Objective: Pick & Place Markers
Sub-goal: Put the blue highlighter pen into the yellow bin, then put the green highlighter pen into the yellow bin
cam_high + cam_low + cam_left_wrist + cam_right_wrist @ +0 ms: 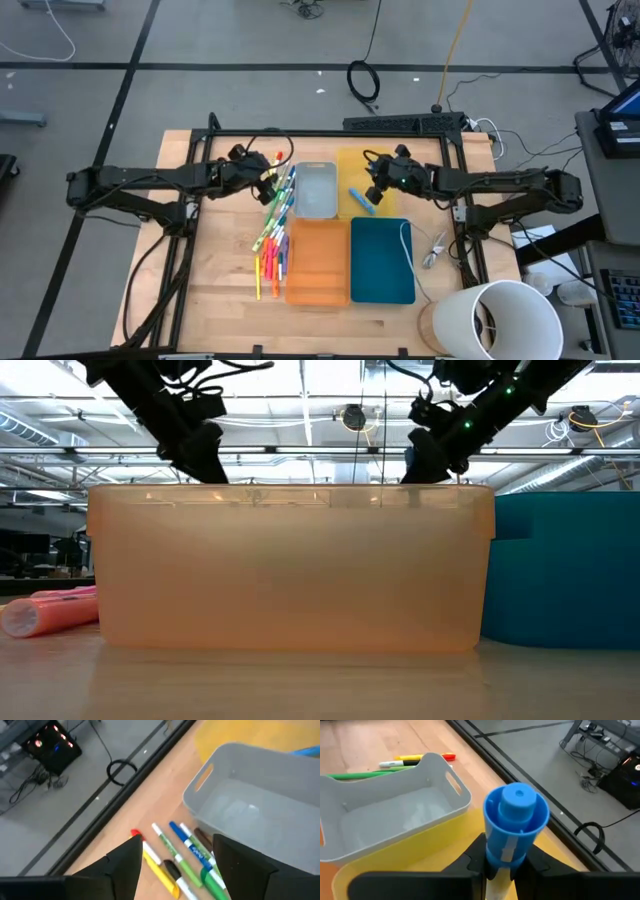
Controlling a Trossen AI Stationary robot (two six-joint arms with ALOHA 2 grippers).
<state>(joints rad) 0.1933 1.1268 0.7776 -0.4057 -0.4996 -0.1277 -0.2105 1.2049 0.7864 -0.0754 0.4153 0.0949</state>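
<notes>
Markers (272, 222): loose row on the surface (225, 290) beside the grey tray (317, 190); light, rigid, smooth, liable to roll; best pinched mid-barrel. Left claw (175, 865): open above them. Right claw (501, 865): closed on a blue marker (512, 827), over the yellow tray (420, 855). Obstruction: neighbouring barrels lie touching; grey tray wall close.

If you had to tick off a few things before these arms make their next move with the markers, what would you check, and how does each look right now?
1. Right gripper shut on the blue marker: ok.
2. Blue marker is above the yellow tray: ok.
3. Left gripper open, nothing between its fingers: ok.
4. Left gripper above the marker pile beside the grey tray: ok.
5. Grey tray has room: ok, looks empty.
6. Which tray suits which colour: cannot tell.
</notes>
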